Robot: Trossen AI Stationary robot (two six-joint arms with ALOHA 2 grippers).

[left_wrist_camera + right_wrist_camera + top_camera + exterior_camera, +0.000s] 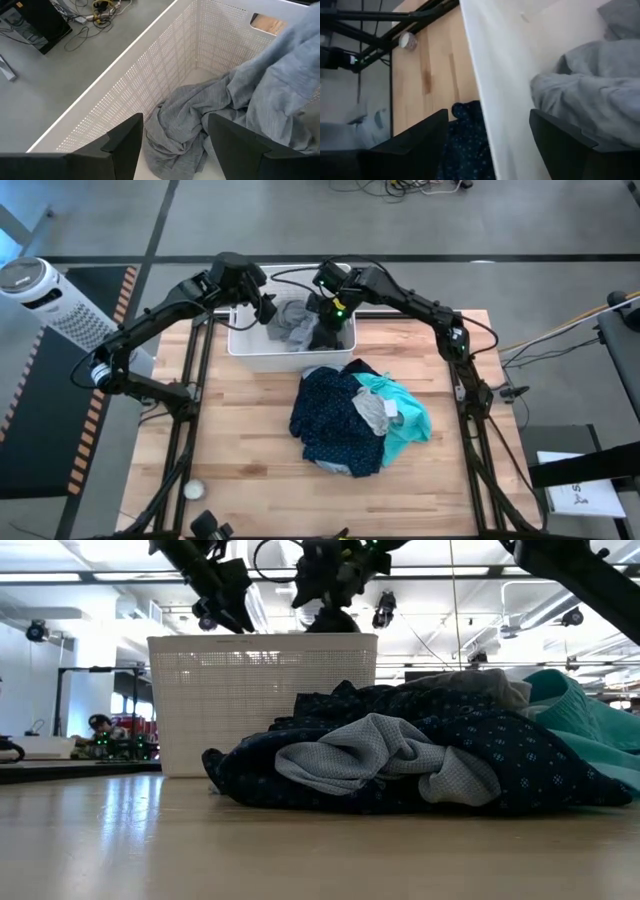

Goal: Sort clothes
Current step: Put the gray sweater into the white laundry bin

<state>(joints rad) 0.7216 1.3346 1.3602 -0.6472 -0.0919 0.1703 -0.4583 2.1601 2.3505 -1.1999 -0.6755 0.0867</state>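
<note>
Pale wooden planks form the table (250, 460), which stands on a grey floor. Near the table's middle lies a heap of clothes: a navy garment with small dots (330, 420) spreads across most of it, a small grey piece (372, 412) rests on top of the navy fabric, and a teal garment (405, 418) lies against the heap's right side. Just behind the heap, at the table's far edge, stands a white plastic basket (240, 345) with perforated walls. Inside it sits a crumpled grey garment (190, 125), filling much of the floor and rising up one side. Both arms reach over this basket. The left gripper (172, 145) hangs above the basket's left part with its two dark fingers spread apart, holding nothing, the grey fabric showing between them. The right gripper (487, 140) hovers at the basket's right part, fingers likewise parted and empty, straddling the basket's white wall. A white cylindrical fan (40, 290) stands on the floor to the left of the table.
</note>
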